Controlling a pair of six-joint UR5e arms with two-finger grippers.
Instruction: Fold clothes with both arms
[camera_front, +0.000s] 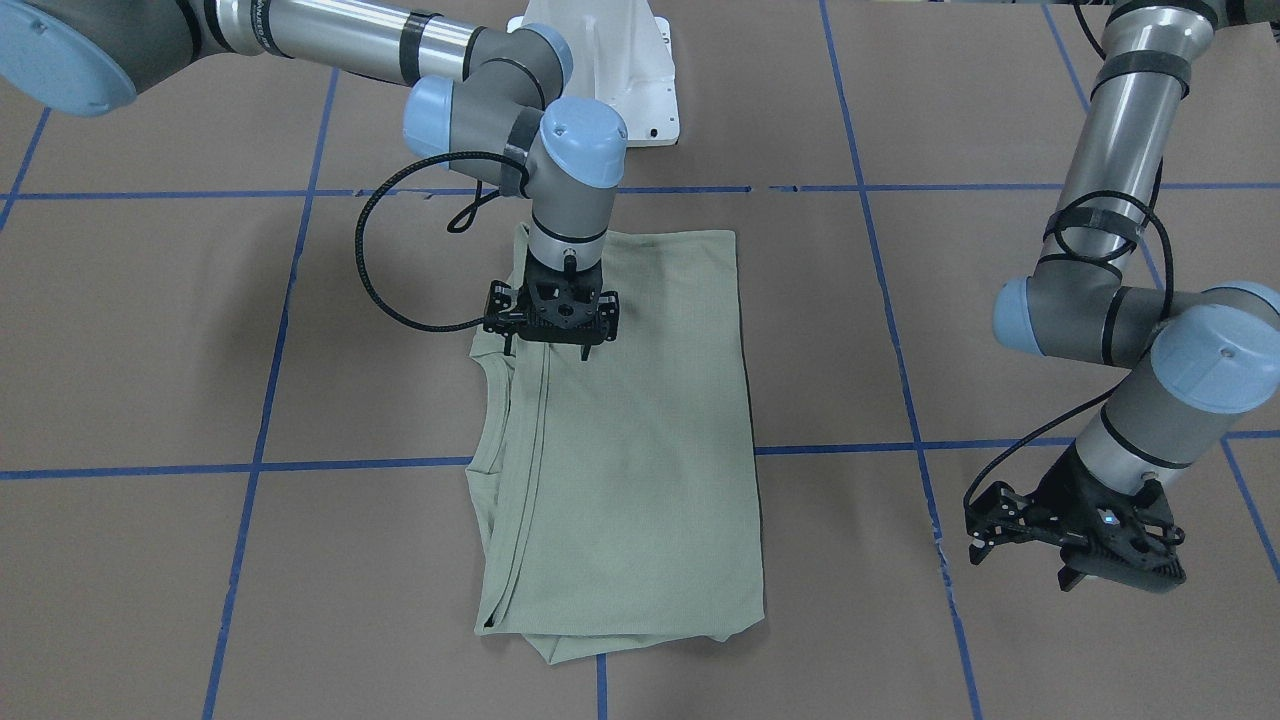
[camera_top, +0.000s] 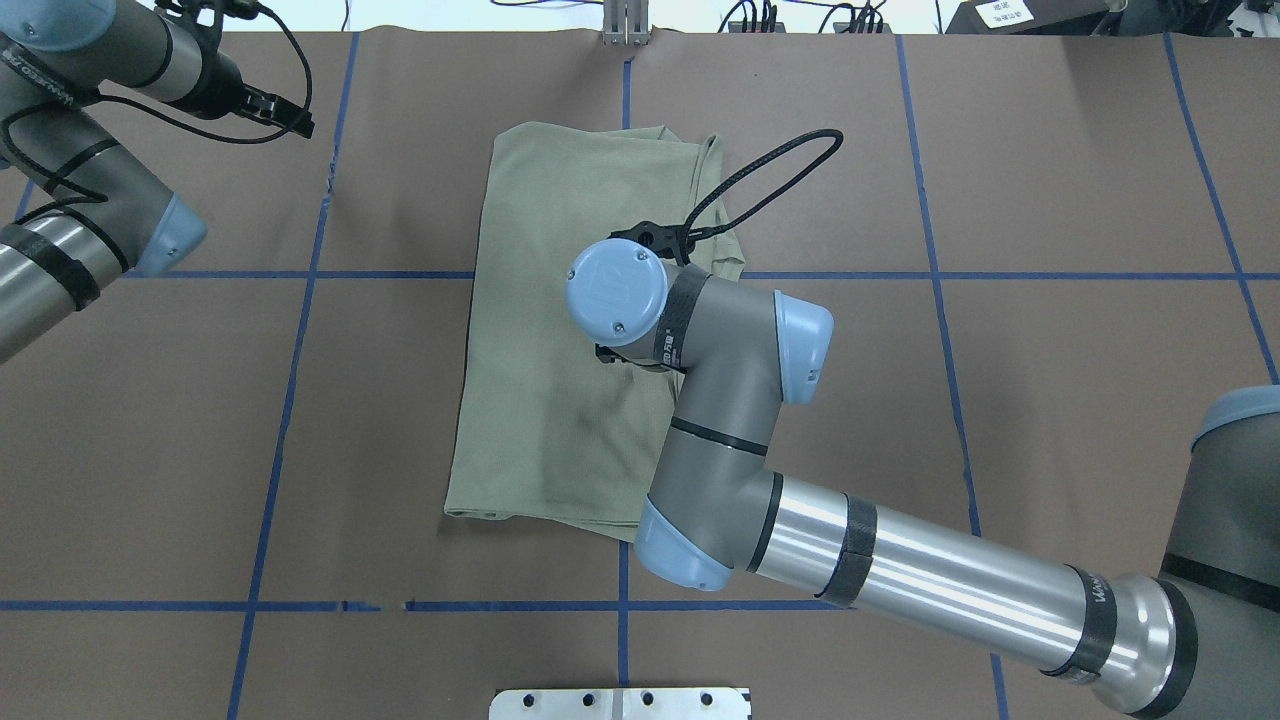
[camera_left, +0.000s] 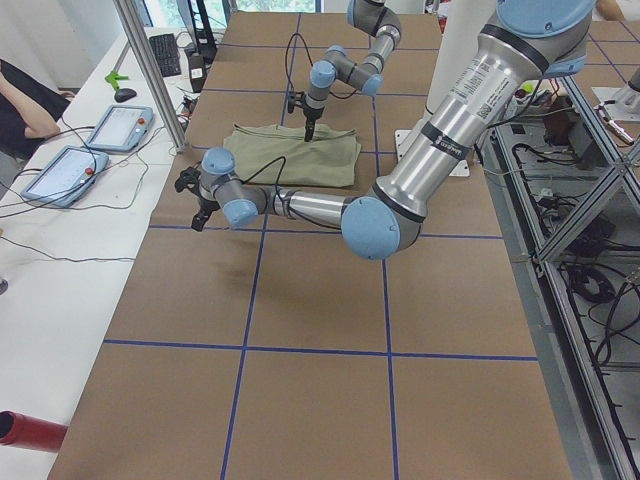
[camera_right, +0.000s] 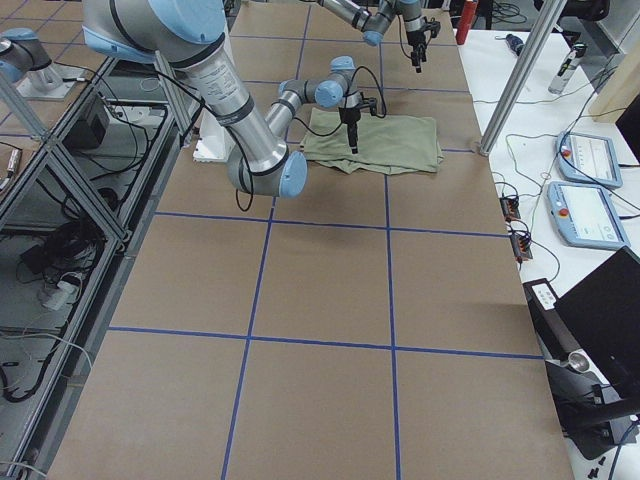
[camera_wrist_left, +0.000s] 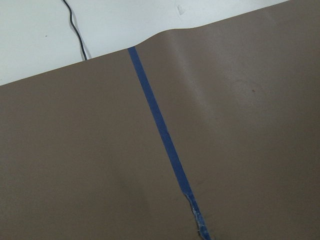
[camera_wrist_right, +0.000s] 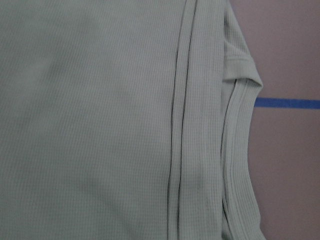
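Sage-green knit long-sleeved shirt (camera_front: 640, 420) is lying folded into a long rectangle near the centre of the brown paper-covered table (camera_front: 150, 330), its ribbed collar (camera_front: 490, 415) showing along one long edge. The silver-and-grey R arm w/ light-blue joint caps (camera_top: 720, 440) is reaching across the cloth, wrist pointing straight down. Its black two-finger R gripper (camera_front: 548, 350) is hanging over the shirt by the collar, jaws parted (whether the tips are touching fabric, can't tell). The L arm (camera_front: 1120, 200) is bending off to the side, well apart from the shirt. Its black L gripper (camera_front: 1020, 565) is tilting down over bare paper near a blue tape line (camera_front: 899, 385), jaws looking parted.
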